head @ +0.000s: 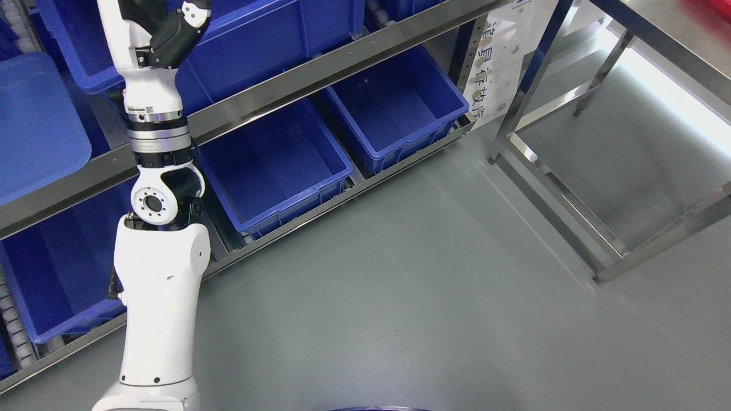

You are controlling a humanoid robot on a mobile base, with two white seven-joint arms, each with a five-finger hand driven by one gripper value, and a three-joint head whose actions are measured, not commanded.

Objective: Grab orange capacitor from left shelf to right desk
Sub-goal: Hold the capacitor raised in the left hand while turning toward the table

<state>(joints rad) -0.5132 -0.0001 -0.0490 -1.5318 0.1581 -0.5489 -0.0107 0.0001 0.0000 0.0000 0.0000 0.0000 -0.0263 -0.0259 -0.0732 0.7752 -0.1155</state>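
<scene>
My left arm rises from the bottom left edge, white with a black wrist joint, and runs up in front of the shelf until it leaves the picture at the top. Its hand is cut off by the top edge, so the hand itself shows only in part. No orange capacitor shows anywhere in the head view. The right arm is out of the picture. The steel desk stands at the upper right, with only its edge and legs showing.
Several blue bins sit on the shelf: two on the lower rack look empty, larger ones stand above and at the left. A printed paper sign hangs on the shelf post. Grey floor spreads between shelf and desk.
</scene>
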